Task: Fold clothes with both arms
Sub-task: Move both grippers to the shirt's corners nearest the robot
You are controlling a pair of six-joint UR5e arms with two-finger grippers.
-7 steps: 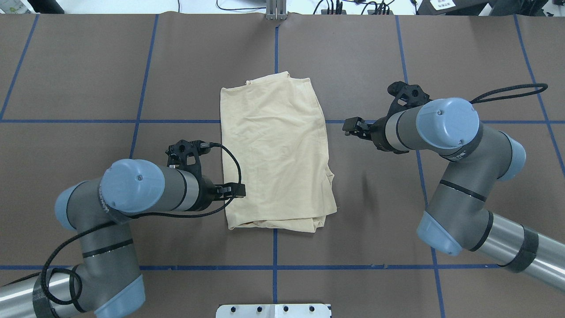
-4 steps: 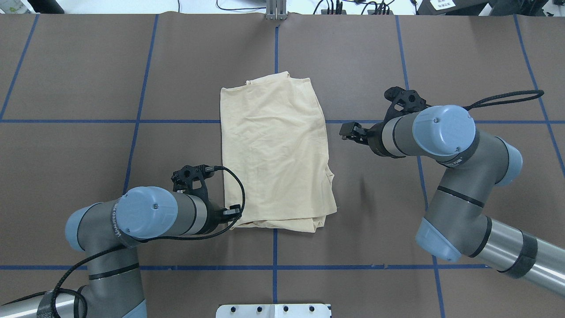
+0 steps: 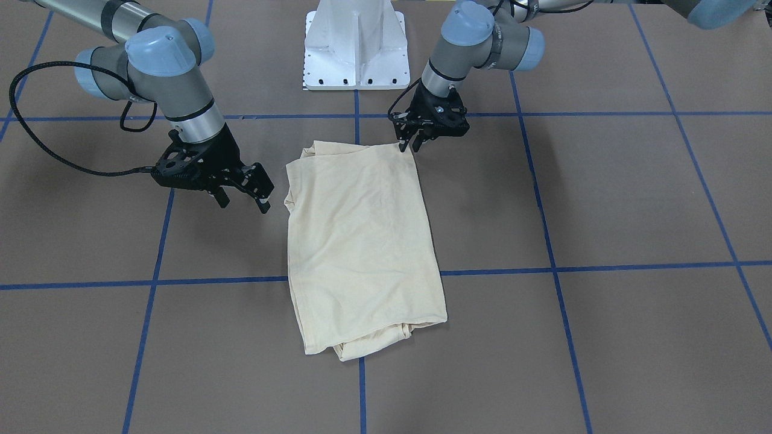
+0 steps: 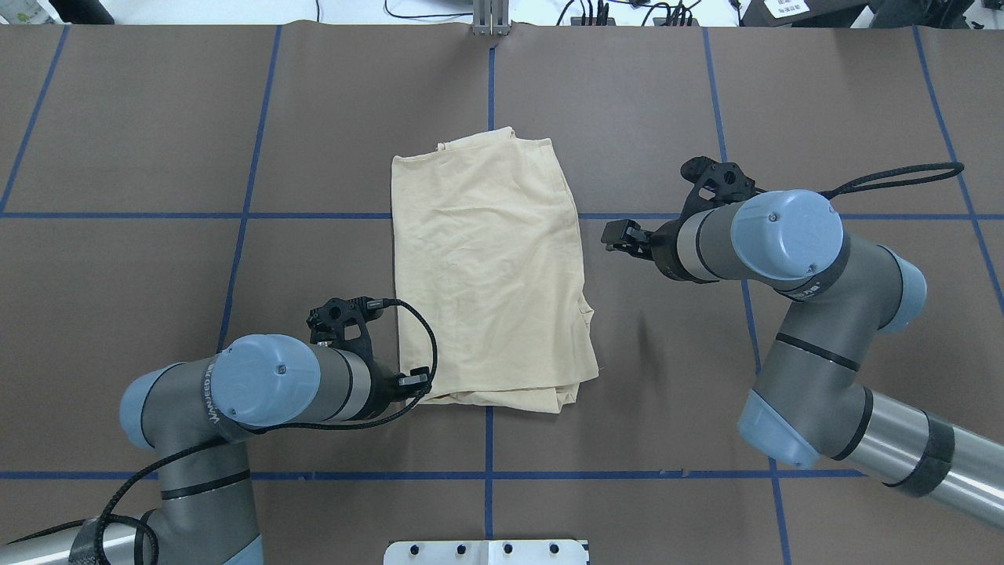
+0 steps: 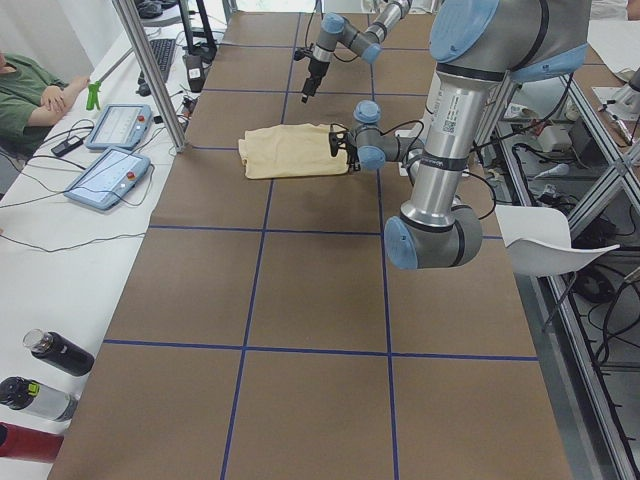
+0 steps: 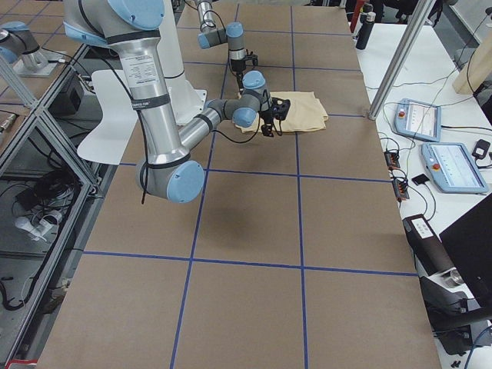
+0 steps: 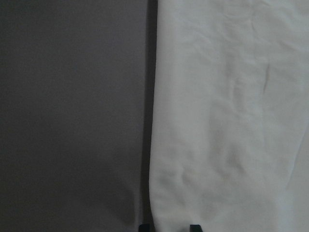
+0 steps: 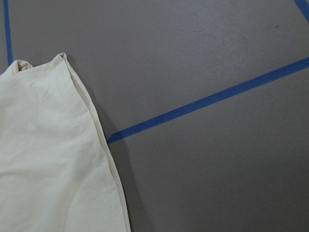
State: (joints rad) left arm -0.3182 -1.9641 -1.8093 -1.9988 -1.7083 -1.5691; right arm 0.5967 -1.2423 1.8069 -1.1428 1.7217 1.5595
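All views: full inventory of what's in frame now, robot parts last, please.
Pale cream-yellow thin-fabric shirt: one, folded, table centre.
Brown table cover: one, blue tape grid, under everything.
White base pedestal: one, robot's table edge.
Light grey control tablets: two, white side bench.
Bottles: three, one dark, one clear, one red, bench end.
Person in green top: one, at the bench.
Grey-and-silver left arm: one, blue caps, by shirt's robot-side corner.
Grey-and-silver right arm: one, blue caps, right of shirt.
Black left end effector: one, part open, at that corner.
Black right end effector: one, open, clear of shirt.
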